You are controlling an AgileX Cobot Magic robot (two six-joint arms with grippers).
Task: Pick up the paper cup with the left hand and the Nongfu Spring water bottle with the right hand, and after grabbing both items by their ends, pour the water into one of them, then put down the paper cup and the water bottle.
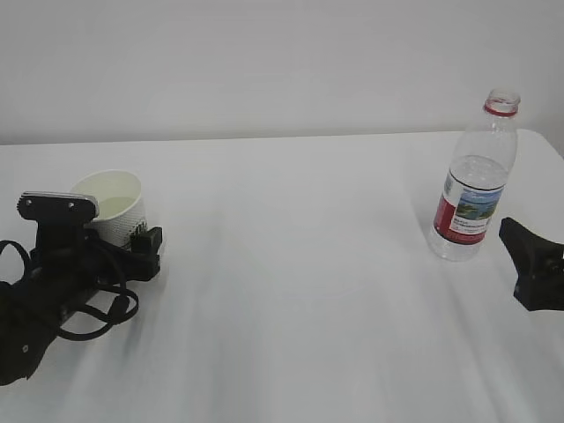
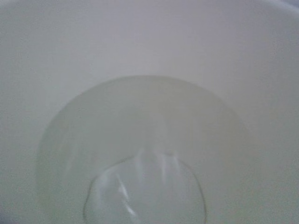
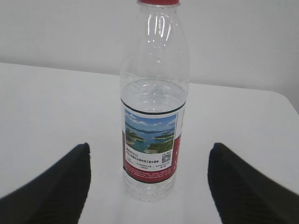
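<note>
**On the white table: cup and bottle both standing, both grippers clear**

On the white table (image 1: 291,291), taken as the reference surface, the paper cup (image 1: 109,204) stands upright at the far left and the Nongfu Spring water bottle (image 1: 473,181) stands upright at the far right, the two well apart.

Left hand (image 1: 62,264): it lies low on the table just in front of the cup, and its grey plate overlaps the cup's near rim in the exterior view. One black finger shows against the cup's outer side in the exterior view, but the wrist camera is filled by the cup's interior, so I cannot tell how the jaws stand or whether they touch the cup wall.

Right hand (image 3: 149,186): the jaws stand wide apart, above the table just to the right of the bottle and aimed at it, with a clear gap between the fingers and the plastic. Nothing is gripped. The bottle rests on its own base.

Judgement: water (image 2: 145,158) already lies in the cup and the bottle is only part full, so pouring appears done and both items look set down; withdrawal of the arms would remain.

Condition of items: the cup is white and tapered, and its water is shallow, faintly yellowish and glinting. The bottle is clear and ribbed, uncapped, with a red neck ring and a red-and-white landscape label.
</note>
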